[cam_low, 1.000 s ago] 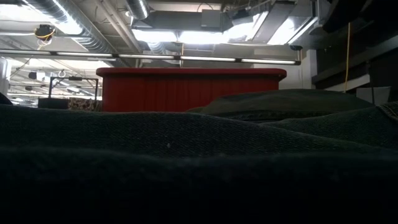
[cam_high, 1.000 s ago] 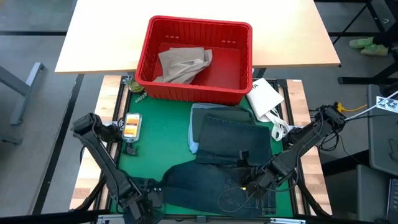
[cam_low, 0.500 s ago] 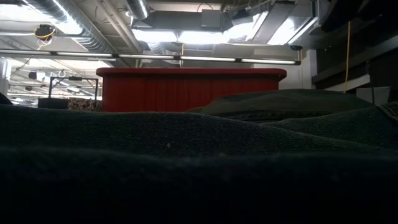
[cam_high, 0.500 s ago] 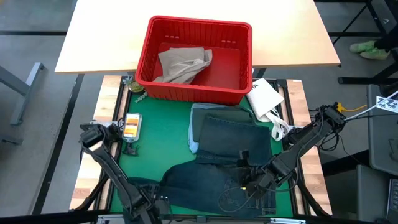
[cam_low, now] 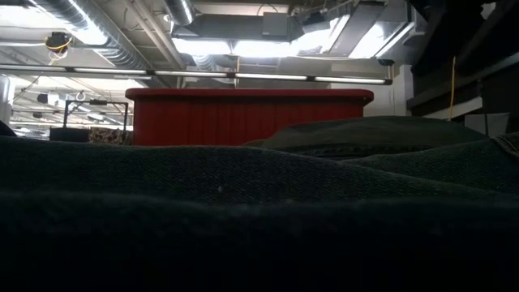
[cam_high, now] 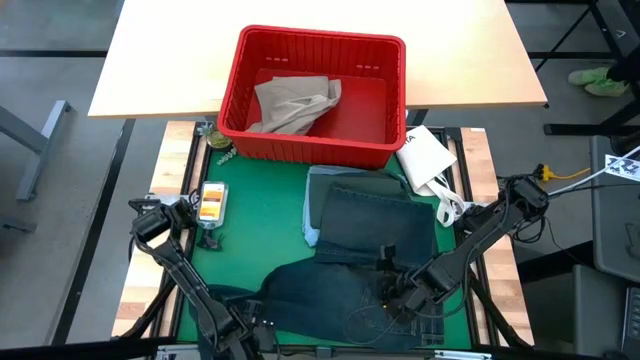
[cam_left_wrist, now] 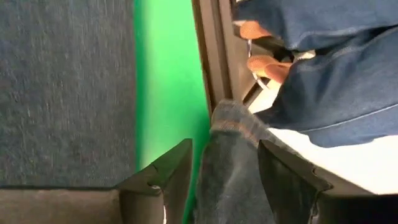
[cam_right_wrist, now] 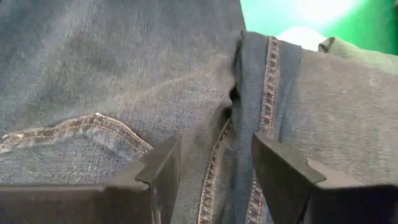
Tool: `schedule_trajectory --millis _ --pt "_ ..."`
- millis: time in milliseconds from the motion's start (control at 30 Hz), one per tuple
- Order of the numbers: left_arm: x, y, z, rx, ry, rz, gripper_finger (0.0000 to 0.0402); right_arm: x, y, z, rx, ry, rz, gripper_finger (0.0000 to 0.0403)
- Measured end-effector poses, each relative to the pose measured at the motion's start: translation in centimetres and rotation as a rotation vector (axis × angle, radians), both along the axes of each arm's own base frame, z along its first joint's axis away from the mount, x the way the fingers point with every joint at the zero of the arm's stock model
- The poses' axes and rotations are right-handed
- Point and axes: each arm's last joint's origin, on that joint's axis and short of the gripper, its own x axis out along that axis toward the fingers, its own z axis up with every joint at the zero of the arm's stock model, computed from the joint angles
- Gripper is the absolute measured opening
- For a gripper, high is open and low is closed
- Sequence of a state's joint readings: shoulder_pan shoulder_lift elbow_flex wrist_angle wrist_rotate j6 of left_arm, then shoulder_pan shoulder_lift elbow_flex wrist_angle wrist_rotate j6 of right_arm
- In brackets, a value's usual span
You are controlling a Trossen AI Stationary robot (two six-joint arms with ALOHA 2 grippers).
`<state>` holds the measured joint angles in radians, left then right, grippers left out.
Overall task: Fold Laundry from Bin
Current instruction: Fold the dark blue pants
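Right wrist: jeans (cam_right_wrist: pixel 124 81) (seam) between claw (cam_right_wrist: pixel 214 180) fingers

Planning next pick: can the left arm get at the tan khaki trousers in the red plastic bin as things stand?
Probably not right away: the left gripper has denim jeans between its jaws at the near edge, and the tan khaki trousers lie inside the red plastic bin, at the far side.

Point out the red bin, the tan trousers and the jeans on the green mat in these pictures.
red bin (cam_high: pixel 232 92), high view, its left ribbed wall.
tan trousers (cam_high: pixel 290 105), high view, middle of the crumpled cloth inside the bin.
jeans (cam_high: pixel 320 295), high view, flat denim near the table's front edge.
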<state>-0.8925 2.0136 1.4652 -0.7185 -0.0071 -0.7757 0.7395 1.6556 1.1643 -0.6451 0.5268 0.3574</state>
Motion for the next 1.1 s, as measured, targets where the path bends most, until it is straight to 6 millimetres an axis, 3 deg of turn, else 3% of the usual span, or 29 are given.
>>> schedule_trajectory --millis 233,467,567,800,967,1100 --pt "-1.1 0.2 -1.8 -0.035 0.089 -0.038 0.0152 0.2 0.2 -0.5 -0.005 0.013 0.005 0.0195" --pt "-1.0 0.2 -1.3 -0.040 0.111 0.001 0.0021 0.7 0.9 -0.5 0.081 -0.018 0.030 0.0195" --pt "-1.0 0.1 -0.4 -0.031 0.154 0.033 0.0011 1.0 1.4 -1.3 0.118 0.021 0.077 0.0195" --pt "-1.1 -1.0 5.0 0.005 0.171 0.069 0.0005 1.6 2.4 -5.0 0.147 0.183 0.130 0.0195" --pt "-2.2 -1.0 10.7 0.113 0.115 0.085 0.0003 1.9 3.0 -7.7 0.164 0.283 0.152 0.0195" --pt "-3.6 0.1 15.4 0.223 0.035 0.164 0.0004 2.0 3.2 -8.5 0.186 0.324 0.162 0.0195"
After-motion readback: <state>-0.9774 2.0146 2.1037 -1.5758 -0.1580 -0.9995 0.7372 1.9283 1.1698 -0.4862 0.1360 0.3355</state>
